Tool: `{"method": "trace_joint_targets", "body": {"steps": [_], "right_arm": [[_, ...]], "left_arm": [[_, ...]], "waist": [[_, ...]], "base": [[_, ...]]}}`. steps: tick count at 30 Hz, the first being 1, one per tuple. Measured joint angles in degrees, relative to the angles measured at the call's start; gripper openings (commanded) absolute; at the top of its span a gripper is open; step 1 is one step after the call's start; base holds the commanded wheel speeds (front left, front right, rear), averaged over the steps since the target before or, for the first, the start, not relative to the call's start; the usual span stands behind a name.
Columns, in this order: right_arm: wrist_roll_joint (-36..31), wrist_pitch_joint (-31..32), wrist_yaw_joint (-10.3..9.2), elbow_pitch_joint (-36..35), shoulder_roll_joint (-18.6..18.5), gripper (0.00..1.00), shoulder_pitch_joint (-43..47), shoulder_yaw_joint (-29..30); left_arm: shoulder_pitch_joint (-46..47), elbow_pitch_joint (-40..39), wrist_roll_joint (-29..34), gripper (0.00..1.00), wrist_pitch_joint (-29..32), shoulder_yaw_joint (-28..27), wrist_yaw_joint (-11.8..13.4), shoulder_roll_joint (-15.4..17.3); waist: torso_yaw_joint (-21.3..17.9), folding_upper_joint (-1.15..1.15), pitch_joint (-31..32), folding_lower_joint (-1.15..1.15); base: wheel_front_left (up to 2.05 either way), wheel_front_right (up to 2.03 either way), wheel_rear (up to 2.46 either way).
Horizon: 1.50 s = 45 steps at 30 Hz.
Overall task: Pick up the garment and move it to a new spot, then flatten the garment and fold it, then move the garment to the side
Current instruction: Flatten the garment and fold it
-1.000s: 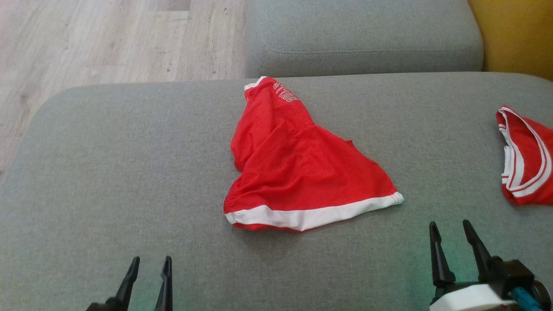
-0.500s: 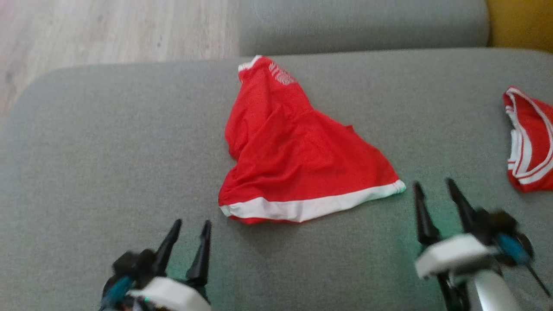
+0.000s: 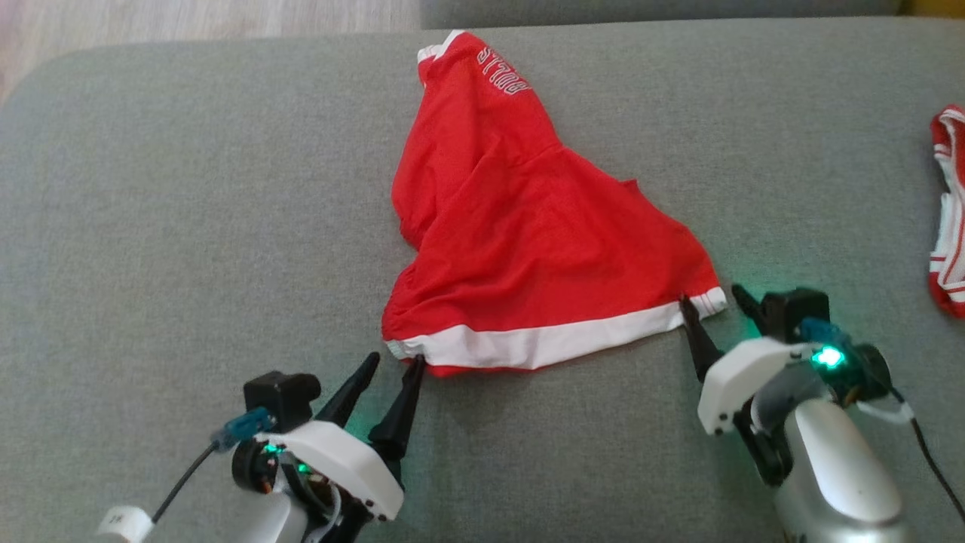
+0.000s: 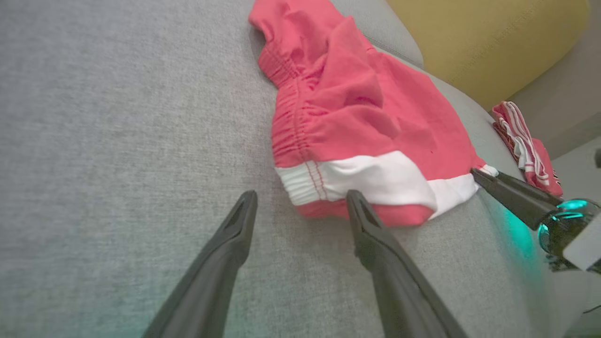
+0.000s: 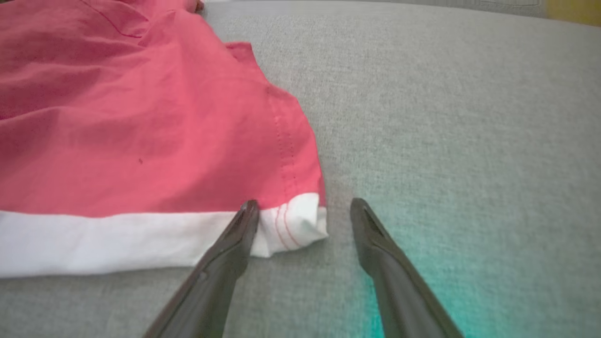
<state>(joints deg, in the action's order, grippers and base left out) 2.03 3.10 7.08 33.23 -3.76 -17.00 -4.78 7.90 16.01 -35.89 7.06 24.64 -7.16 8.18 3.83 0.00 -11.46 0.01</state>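
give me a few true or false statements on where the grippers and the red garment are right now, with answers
1. The left gripper and right gripper are both open. True.
2. The red garment hangs lifted off the grey cushion. False: it lies on the cushion.
3. The right gripper's tips are at a corner of the garment's white band. True.
4. The garment is folded into a neat square. False: it lies rumpled in a rough triangle.
5. A second red-and-white garment lies off to the robot's left. False: it lies to the right.
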Motion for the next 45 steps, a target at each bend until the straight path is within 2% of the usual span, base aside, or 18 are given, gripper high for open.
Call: {"method": "trace_joint_targets", "body": {"steps": [6,15,25,26,27,28,29,34,37,41,45], "right_arm": [[0.58,-0.86,0.00,1.90,0.01,1.00,-1.51,-0.97],[1.10,-1.02,0.00,3.13,-0.01,1.00,-2.69,-2.42],[2.63,-1.08,0.00,4.23,-0.36,1.00,-3.65,-4.41],[3.05,-1.08,0.00,4.24,-0.41,1.00,-3.65,-4.88],[3.65,-1.09,-0.01,4.23,-0.54,0.82,-3.67,-5.38],[4.52,-1.09,-0.01,4.24,-0.62,0.21,-3.78,-5.84],[5.56,-1.10,-0.01,4.24,-0.62,0.00,-3.86,-6.23],[14.07,-1.68,0.00,3.47,-0.23,0.00,-3.69,-8.27],[22.28,-2.16,0.00,-0.92,-0.26,0.00,-2.79,-8.03],[35.24,-0.20,0.00,-14.13,-0.65,0.00,0.00,-5.21],[45.60,7.06,-0.01,-30.88,-2.96,0.00,5.88,0.18]], "left_arm": [[0.19,-1.49,-5.47,1.00,0.42,2.91,0.00,1.90],[2.04,-0.43,-8.94,1.00,-0.86,4.15,0.00,3.31],[5.03,1.00,-13.45,1.00,-1.35,8.70,0.00,4.71],[5.37,1.21,-13.65,0.93,-1.66,9.04,0.00,4.80],[5.79,1.40,-13.66,0.61,-1.67,9.55,0.00,4.90],[6.22,1.40,-13.92,0.45,-1.99,10.35,0.00,5.11],[6.61,1.37,-14.58,0.00,-2.48,10.87,0.00,5.13],[7.42,-0.22,-17.19,0.00,-3.13,14.61,0.00,7.09],[7.26,-3.61,-20.17,0.00,-3.18,15.32,0.01,9.33],[5.85,-13.58,-24.51,0.00,-2.45,15.70,0.01,13.80],[1.93,-27.75,-30.30,0.00,0.97,13.80,0.07,19.53]], "waist": [[0.11,0.00,-0.48,-0.01],[-0.47,0.00,-0.59,-0.01],[-1.46,0.00,-0.82,-0.01],[-1.54,0.00,-0.90,-0.02],[-1.61,0.00,-0.95,-0.01],[-1.68,0.00,-0.99,-0.01],[-1.75,0.00,-1.00,-0.01],[-2.46,0.00,-0.58,-0.01],[-2.93,0.00,0.09,-0.01],[-3.61,0.00,1.40,-0.01],[-4.39,0.00,2.80,-0.02]], "base": [[0.00,0.00,0.00],[0.00,0.00,0.00],[0.00,0.00,0.00],[0.00,0.00,0.00],[0.00,0.00,0.00],[0.00,0.00,0.00],[0.00,0.00,0.00],[0.00,0.00,0.00],[0.00,0.00,0.00],[0.00,0.00,0.00],[0.00,0.00,0.00]]}}
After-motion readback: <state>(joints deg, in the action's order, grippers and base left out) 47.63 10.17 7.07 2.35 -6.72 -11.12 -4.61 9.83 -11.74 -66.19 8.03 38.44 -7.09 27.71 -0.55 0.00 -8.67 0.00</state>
